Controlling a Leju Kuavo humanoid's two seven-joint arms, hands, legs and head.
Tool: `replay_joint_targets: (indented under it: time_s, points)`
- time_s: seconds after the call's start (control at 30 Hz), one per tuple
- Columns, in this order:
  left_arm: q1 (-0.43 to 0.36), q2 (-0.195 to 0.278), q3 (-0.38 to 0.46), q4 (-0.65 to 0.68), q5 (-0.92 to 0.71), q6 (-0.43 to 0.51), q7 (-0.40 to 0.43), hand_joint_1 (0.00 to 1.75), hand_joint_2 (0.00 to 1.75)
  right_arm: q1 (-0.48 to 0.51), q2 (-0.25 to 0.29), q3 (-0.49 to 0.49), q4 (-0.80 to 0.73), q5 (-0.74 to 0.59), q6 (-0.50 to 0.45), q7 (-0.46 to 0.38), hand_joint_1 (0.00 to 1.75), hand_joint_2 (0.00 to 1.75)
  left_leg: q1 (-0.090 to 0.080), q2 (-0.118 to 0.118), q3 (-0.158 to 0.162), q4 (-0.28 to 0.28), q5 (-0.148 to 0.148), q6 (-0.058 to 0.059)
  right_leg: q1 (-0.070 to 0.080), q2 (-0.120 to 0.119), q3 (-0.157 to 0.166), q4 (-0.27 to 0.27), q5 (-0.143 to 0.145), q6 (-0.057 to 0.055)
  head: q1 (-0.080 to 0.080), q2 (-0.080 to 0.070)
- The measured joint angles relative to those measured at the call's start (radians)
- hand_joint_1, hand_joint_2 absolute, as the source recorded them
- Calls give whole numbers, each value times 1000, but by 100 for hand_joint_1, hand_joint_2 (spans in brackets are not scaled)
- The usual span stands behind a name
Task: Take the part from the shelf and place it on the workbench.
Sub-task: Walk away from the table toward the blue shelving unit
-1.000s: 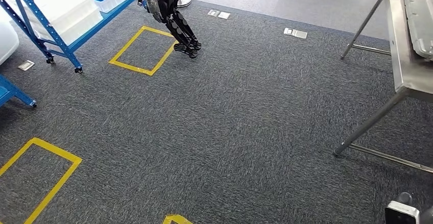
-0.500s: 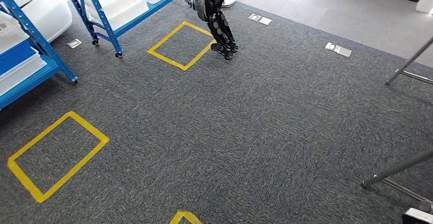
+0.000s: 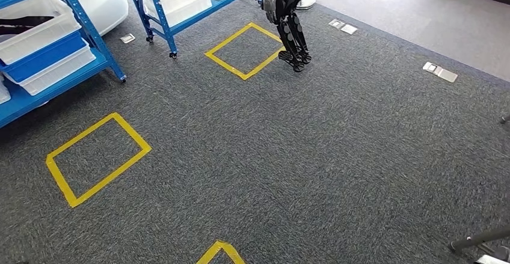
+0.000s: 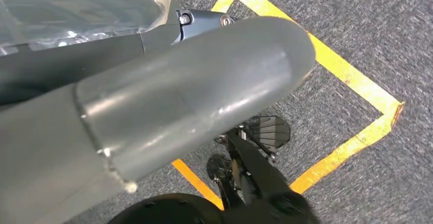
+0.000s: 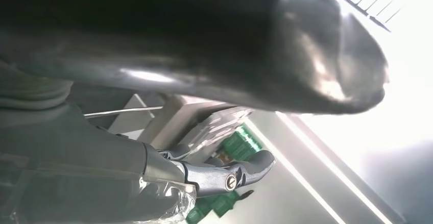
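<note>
Head view showed a dark thing (image 3: pixel 24 21), maybe the part, lying in a white box (image 3: pixel 37 37) on the blue shelf (image 3: pixel 91 35). The whole picture had swung toward the shelf, and the workbench had slid away to one leg (image 3: pixel 481 238). So the robot was likely turning to fetch. I could not tell if the left hand (image 4: pixel 168 101) or the right hand (image 5: pixel 204 55) held anything.

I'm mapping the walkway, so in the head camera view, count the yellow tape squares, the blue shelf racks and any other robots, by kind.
Yellow tape squares on the grey carpet: 3 (one cut off at the bottom edge)
Blue metal shelf racks: 2
Black-legged humanoid robot standing by the far rack: 1
Total: 6
</note>
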Motion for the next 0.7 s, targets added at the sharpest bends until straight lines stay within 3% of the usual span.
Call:
replay_joint_targets:
  time_s: [0.07, 0.13, 0.17, 0.23, 0.3, 0.37, 0.4, 0.47, 0.5, 0.53, 0.57, 0.63, 0.67, 0.7]
  points:
    - [-6, 2, -1, 0, -5, 4, 1, 0, 0, 4, 2, -3, -3, -4, 0, 0, 0, 0, -15, 37, 37, -74, 13, 12, 5, -22, 3, -1, -6, 4, 1, 0]
    - [-8, 2, -2, 0, -11, 10, 1, 0, 0, 7, 3, -7, -4, -9, 0, 0, 0, 0, -19, 19, 37, -86, 13, 13, 8, -47, 9, -5, -9, 11, 0, 0]
    - [-7, 1, -2, 0, -15, 11, 0, 0, 0, 6, 4, -10, -6, -12, 0, -2, 0, 0, -16, 7, 40, -94, 19, 13, 8, -42, 11, -2, -13, 15, 0, 0]
    - [-8, -1, -4, 0, -26, 9, -2, 0, 0, 7, 5, -23, -6, -19, 1, -12, 0, 0, -7, -18, 48, -109, 32, 19, 7, 13, -8, 43, -36, 20, 2, 0]
    - [-16, -4, -8, -1, -36, 8, -2, 0, 0, 9, 8, -44, -1, -27, 3, -29, 0, 0, -2, -48, 48, -113, 38, 24, 2, 74, -69, 161, -85, 18, 5, 0]
    - [-21, -8, -16, -1, -46, 8, 3, 0, 0, 10, 14, -64, 7, -40, 5, -47, 0, 0, -2, -80, 48, -113, 39, 24, -3, 86, -123, 259, -111, 24, 5, 0]
    - [-22, -10, -20, -1, -51, 8, 7, 0, 0, 10, 18, -73, 11, -49, 5, -56, 0, 0, -1, -96, 49, -112, 39, 24, -6, 88, -128, 259, -101, 32, 5, 0]
    - [-24, -12, -28, -1, -59, 8, 16, 0, 0, 11, 25, -88, 17, -66, 3, -75, 0, 0, 2, -126, 52, -109, 38, 19, -15, 104, -87, 153, -41, 55, 5, 0]
    - [-26, -12, -32, -2, -61, 8, 20, 0, 0, 12, 28, -92, 20, -72, 2, -83, 0, 0, 2, -140, 52, -106, 36, 13, -18, 122, -61, 87, -12, 62, 5, 0]
    - [-28, -12, -34, -2, -60, 6, 23, 0, 0, 12, 30, -94, 23, -77, 0, -89, 0, 0, 2, -152, 52, -103, 34, 6, -19, 135, -41, 35, 9, 61, 6, 0]
    - [-28, -11, -35, -3, -57, 4, 26, 0, 0, 11, 33, -91, 25, -77, -4, -93, 0, 0, 1, -162, 50, -102, 32, 0, -19, 145, -28, 7, 20, 55, 6, 0]
    - [-24, -6, -36, -2, -41, -4, 28, 0, 0, 3, 36, -62, 32, -68, -16, -88, 0, 0, 2, -176, 45, -104, 34, -12, -15, 134, -23, -1, 25, 32, 7, 0]
    - [-20, -4, -36, -2, -32, -7, 29, 0, 0, -4, 36, -38, 36, -59, -22, -83, 0, 0, 4, -171, 43, -102, 33, -17, -16, 127, -21, -2, 28, 24, 7, 0]
    - [-16, 0, -36, -2, -25, -10, 30, 0, 0, -11, 37, -11, 40, -49, -26, -77, 0, 0, 5, -151, 37, -91, 25, -22, -18, 119, -21, -3, 31, 16, 5, 0]
